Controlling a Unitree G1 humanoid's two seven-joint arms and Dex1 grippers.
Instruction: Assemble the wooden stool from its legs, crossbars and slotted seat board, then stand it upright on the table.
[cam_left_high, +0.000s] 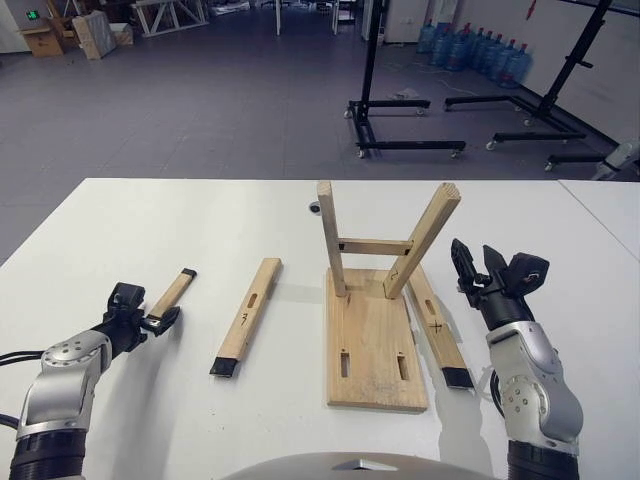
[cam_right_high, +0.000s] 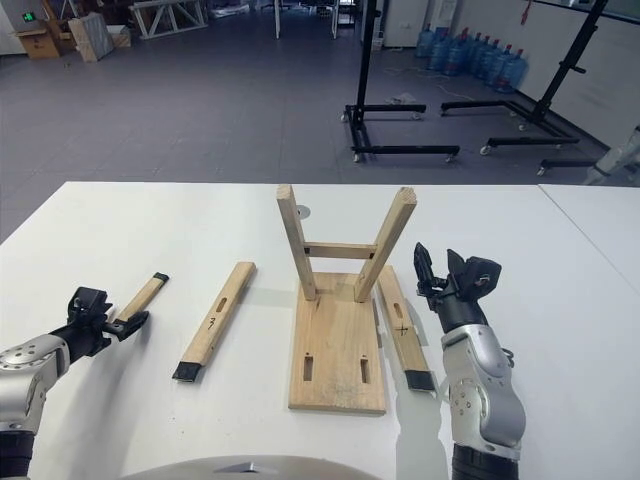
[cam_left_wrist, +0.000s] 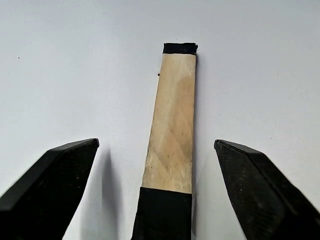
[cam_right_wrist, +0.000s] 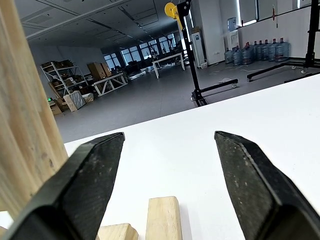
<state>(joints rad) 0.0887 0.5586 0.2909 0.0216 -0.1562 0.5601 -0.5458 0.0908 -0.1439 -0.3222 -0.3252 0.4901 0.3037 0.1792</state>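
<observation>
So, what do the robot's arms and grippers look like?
The left arm and right arm have rounded silver-grey shells. The left gripper and right gripper are black, each with two wedge-shaped fingers. A black cable runs by the left arm.

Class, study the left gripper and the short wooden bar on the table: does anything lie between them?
Nothing visible does. The left gripper is open, its fingers on either side of the short bar, which lies flat on the white table. Only bare tabletop shows between them and the wood.
</observation>
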